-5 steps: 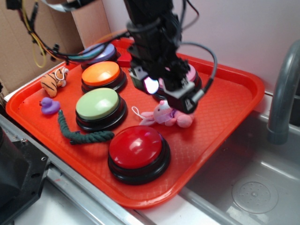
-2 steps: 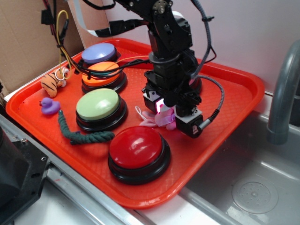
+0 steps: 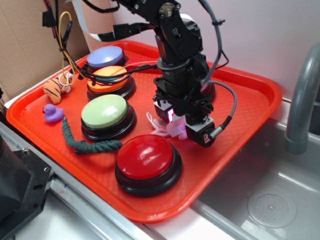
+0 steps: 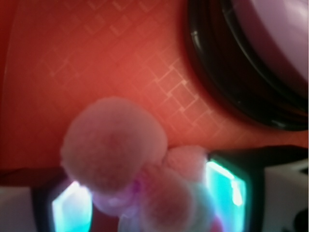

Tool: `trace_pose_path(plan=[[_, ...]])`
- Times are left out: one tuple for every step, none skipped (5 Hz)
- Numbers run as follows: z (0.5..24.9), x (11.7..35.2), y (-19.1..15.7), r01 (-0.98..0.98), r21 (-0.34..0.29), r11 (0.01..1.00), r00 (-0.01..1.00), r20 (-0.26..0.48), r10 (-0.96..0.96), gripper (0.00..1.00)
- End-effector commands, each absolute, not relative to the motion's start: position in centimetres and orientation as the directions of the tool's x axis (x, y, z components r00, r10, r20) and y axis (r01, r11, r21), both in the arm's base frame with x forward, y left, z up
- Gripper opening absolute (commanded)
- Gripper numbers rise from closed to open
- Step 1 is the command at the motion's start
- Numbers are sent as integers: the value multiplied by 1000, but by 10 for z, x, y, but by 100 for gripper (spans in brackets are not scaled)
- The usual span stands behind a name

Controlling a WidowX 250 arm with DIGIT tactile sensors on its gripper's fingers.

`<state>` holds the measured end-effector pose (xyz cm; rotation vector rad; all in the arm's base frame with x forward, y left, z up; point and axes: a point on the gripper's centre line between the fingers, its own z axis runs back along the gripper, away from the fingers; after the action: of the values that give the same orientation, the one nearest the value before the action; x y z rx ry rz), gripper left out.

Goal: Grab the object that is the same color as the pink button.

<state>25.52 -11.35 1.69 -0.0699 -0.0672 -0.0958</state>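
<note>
The object, a small pink plush [image 3: 171,129], lies on the red tray [image 3: 250,95] between the red button and the pink button. My gripper [image 3: 177,126] is down over it, open, one finger on either side. In the wrist view the plush [image 4: 116,145] fills the gap between the glowing finger pads [image 4: 72,212] of the gripper [image 4: 149,203]. Most of the pink button [image 3: 205,84] is hidden behind the arm; its pale top and black base show at the upper right of the wrist view [image 4: 270,38].
A red button [image 3: 145,155] sits just in front of the plush, with green [image 3: 103,111], orange [image 3: 107,80] and lavender-blue [image 3: 105,56] buttons to the left. A tiger toy [image 3: 55,87], purple duck [image 3: 52,113] and green rope [image 3: 85,142] lie at the tray's left. Sink [image 3: 280,200] and faucet [image 3: 302,100] are at right.
The gripper dropped almost straight down onto the plush, which is now largely covered. Over the last half second it barely moved.
</note>
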Motion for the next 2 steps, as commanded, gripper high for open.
trace_pose_path(plan=[[25,249,-104,56,-89,994,995,86,-49,0],[36,248,-97,20,-111,994,994,104,-9,0]])
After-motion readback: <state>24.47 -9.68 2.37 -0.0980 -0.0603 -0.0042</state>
